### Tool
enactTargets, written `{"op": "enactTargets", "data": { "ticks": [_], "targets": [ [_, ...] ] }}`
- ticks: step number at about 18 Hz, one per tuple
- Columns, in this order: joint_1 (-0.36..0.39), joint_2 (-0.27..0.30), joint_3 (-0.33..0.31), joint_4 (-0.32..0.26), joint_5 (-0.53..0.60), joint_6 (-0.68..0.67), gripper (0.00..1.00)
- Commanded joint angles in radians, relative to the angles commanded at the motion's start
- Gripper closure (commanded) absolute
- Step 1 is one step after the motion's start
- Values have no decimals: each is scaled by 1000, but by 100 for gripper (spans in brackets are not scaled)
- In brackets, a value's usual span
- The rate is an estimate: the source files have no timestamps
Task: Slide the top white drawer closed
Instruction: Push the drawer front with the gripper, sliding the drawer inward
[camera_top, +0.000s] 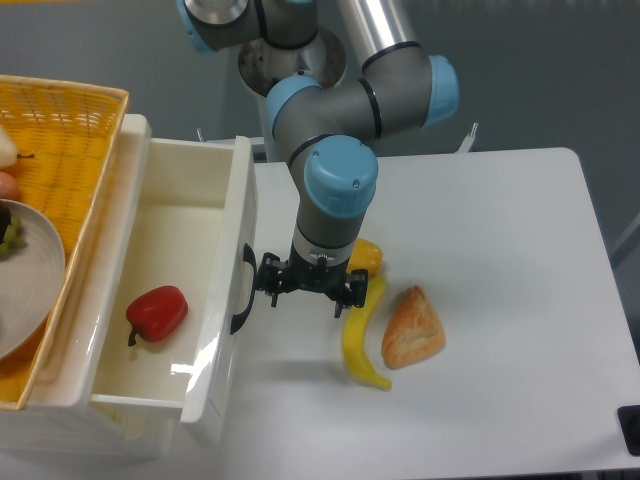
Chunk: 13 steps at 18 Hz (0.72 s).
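Note:
The top white drawer (150, 385) stands partly pulled out of the cabinet at the left, its front panel (228, 300) facing right with a curved black handle (243, 290). A red pepper (156, 311) lies inside it. My gripper (306, 288) hangs low over the table just right of the front panel, its left side up against the handle. Its fingers are wide open.
A yellow banana (362, 330) and a croissant-like pastry (411, 327) lie on the white table (500, 240) right of the gripper. A yellow wicker basket (55, 130) holding a plate (22, 285) sits on the cabinet top at far left.

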Motion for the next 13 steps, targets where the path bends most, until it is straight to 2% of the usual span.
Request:
{"op": "enactTargets", "data": {
  "ticks": [13],
  "targets": [
    [-20,23,-2,-34,0,-21,0]
  ]
}}
